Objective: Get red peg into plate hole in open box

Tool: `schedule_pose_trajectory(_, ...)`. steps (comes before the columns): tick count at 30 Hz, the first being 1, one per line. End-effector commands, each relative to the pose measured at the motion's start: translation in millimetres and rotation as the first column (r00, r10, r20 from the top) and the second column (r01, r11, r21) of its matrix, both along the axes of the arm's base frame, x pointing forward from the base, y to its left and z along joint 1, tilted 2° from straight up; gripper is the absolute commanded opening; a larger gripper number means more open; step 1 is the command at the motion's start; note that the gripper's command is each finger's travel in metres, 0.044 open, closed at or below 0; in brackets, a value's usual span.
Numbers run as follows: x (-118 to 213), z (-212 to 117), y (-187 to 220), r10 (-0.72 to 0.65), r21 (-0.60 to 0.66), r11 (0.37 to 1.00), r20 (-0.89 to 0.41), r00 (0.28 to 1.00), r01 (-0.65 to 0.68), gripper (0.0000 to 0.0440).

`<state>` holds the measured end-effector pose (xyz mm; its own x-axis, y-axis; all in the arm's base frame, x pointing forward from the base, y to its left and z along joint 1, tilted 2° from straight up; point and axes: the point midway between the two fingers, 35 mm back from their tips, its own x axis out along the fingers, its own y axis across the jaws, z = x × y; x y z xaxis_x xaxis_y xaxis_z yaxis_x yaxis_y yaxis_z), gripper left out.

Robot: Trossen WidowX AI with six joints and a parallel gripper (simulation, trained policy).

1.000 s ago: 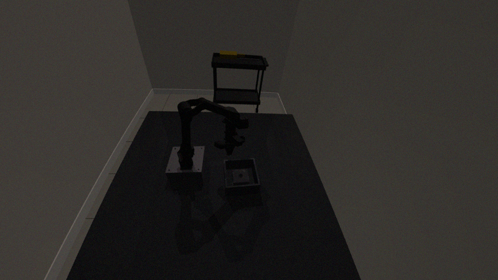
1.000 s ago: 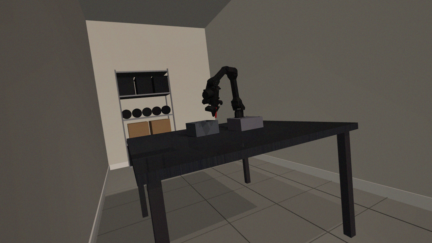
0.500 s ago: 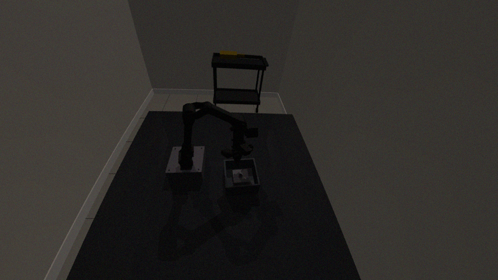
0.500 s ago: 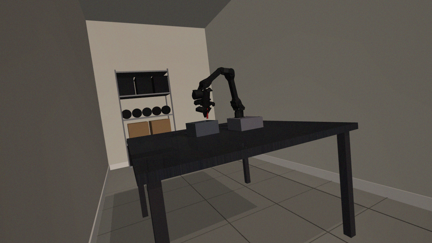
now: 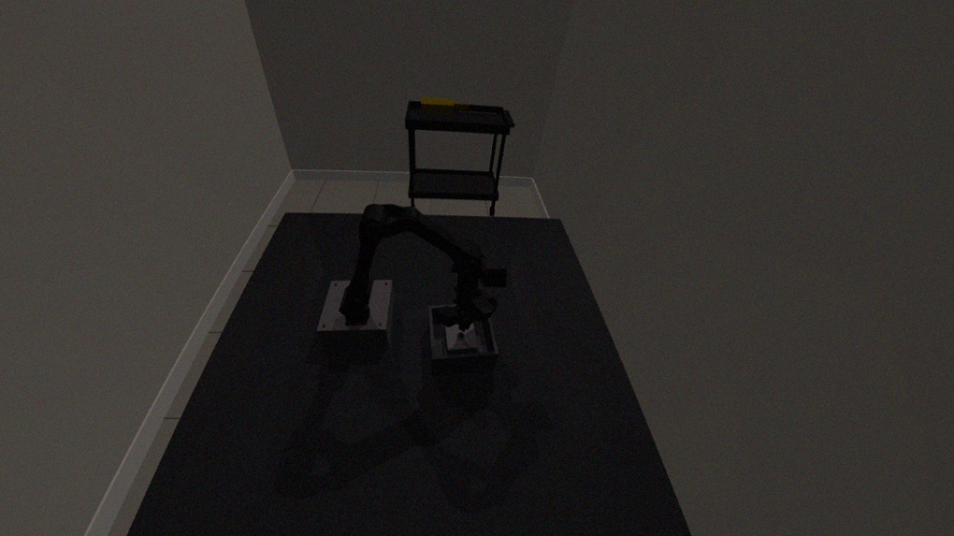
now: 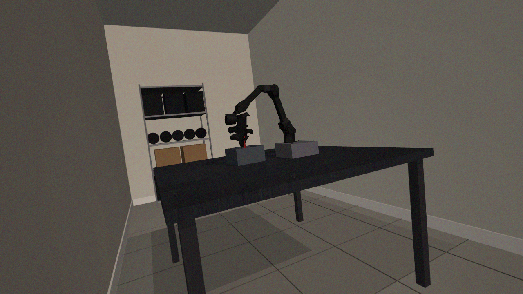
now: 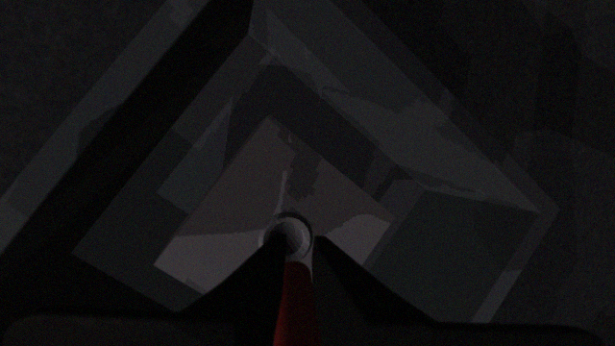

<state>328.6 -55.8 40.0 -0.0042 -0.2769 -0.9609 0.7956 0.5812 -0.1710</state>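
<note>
From the top, an arm (image 5: 419,225) (image 6: 268,87) arched up from its pale mount (image 5: 380,293) (image 6: 305,149) near the left edge of the tabletop (image 5: 563,448) (image 6: 347,157), bent over at the elbow and reaching toward the right edge, wrist pointing down over the open box (image 5: 463,359) (image 6: 250,156) (image 7: 500,289), nearer the far edge than the near one; too dark there to make out the peg. From the exterior view, the same high arch, elbow uppermost, forearm sloping toward the left corner of the tabletop; fingers (image 5: 463,322) (image 6: 242,141) clamped on the red peg (image 6: 244,142) (image 7: 297,303), roughly upright, with its lower end out of sight behind the box wall. From the wrist, peg between the fingers, its tip appearing just beside the near side of the hole (image 5: 460,336) (image 7: 292,235) in the pale plate (image 5: 452,345) (image 7: 226,211); not visibly seated, with height above the plate impossible to tell. Likeliest trouble: landing on the hole's rim, from descending slightly off-centre, and then tilting or slipping in the grip. Also possible: jamming partway from a leaning peg, or brushing a box wall with the hand from drifting sideways. Best to centre before pressing down.
</note>
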Motion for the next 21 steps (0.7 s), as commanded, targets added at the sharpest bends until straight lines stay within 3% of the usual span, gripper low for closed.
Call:
schedule_pose_trajectory(1,0,-11,-3,0.023,0.021,1.0,-0.017,1.0,-0.023,0.0006)
schedule_pose_trajectory(8,2,-33,-9,0.051,0.074,0.996,-0.044,0.998,-0.048,0.0141)
schedule_pose_trajectory(15,17,-27,-14,0.109,0.103,0.989,-0.036,0.993,-0.104,0.0152)
schedule_pose_trajectory(21,34,-24,-14,0.104,0.156,0.983,-0.039,0.994,-0.097,0.0292)
